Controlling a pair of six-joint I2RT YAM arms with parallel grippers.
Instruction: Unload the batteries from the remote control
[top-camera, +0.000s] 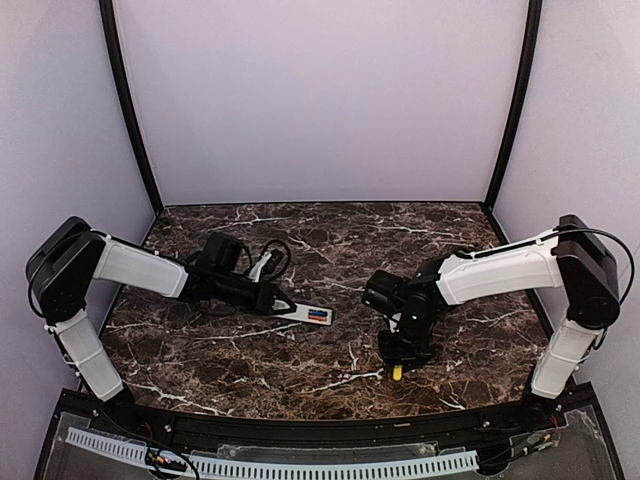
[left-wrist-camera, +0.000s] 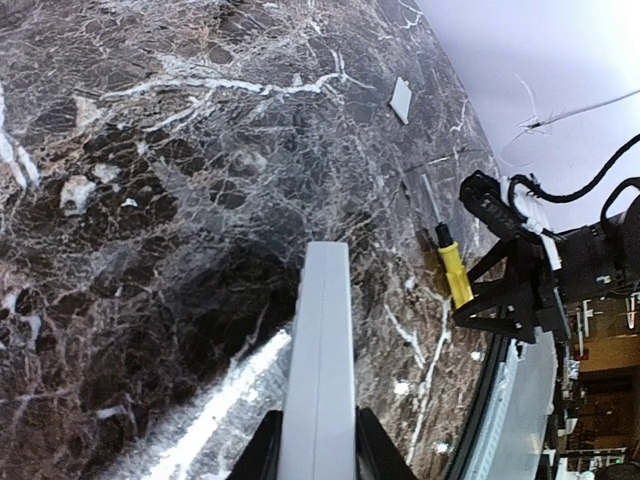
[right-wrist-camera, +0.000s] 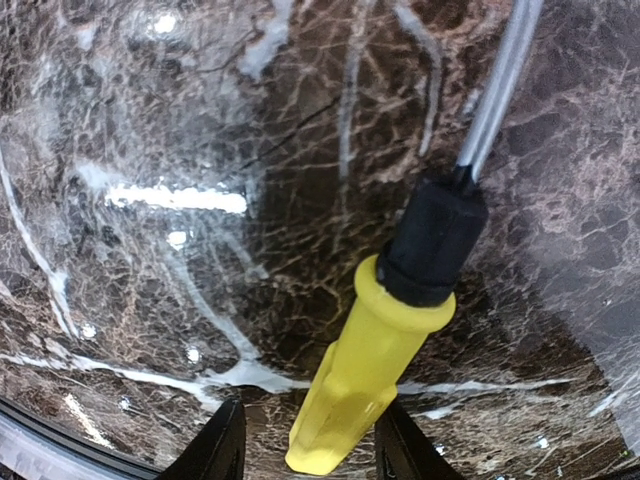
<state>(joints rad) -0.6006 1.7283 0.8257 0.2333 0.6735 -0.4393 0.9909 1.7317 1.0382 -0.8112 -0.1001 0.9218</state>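
Observation:
My left gripper (top-camera: 275, 300) is shut on the slim white remote control (top-camera: 303, 312), which points right, low over the table. Its open end shows the batteries (top-camera: 320, 315), one orange and one blue, side by side. In the left wrist view the remote control (left-wrist-camera: 320, 340) is seen edge-on, and the jaws of my left gripper (left-wrist-camera: 318, 445) press both its sides. My right gripper (top-camera: 405, 350) is down on the table. In the right wrist view it (right-wrist-camera: 310, 450) stands open around the screwdriver's yellow handle (right-wrist-camera: 365, 370), with a gap at the left finger (right-wrist-camera: 215, 450).
The screwdriver (left-wrist-camera: 452, 265) lies on the marble table (top-camera: 250, 350) near the front edge, its metal shaft (right-wrist-camera: 495, 90) pointing away from my right gripper. A small flat white cover (left-wrist-camera: 401, 98) lies farther back. Purple walls close in three sides.

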